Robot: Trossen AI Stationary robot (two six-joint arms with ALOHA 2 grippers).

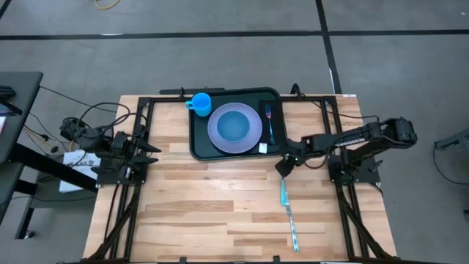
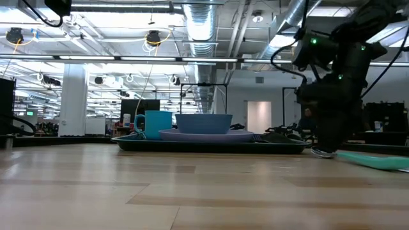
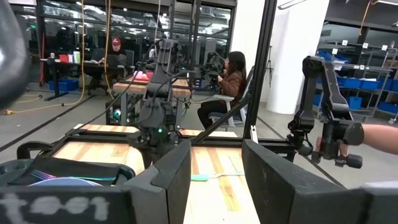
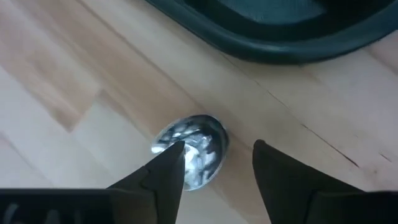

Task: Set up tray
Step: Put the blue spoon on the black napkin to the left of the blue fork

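My right gripper (image 4: 214, 162) open over shiny metal spoon bowl (image 4: 189, 149) beside dark green-black plastic tray (image 4: 280, 37); centre, lower, pinch gently.

The worktop (image 1: 198, 198) lay bare across its whole left and middle, from 6 to 9 o'clock, so a tool could pass there. The tray (image 1: 196, 139) filled the 12 o'clock side, crowded with a blue cup (image 1: 201, 103), a plate (image 1: 234, 128) and a fork (image 1: 269, 123). The right tool (image 1: 283, 167) hung low just off the tray's near right corner, fingers apart over a spoon bowl (image 4: 191, 149). Toward 5 o'clock a teal-handled spoon (image 1: 288, 213) lay in the way. The left tool (image 1: 146, 152) waited at 9 o'clock.
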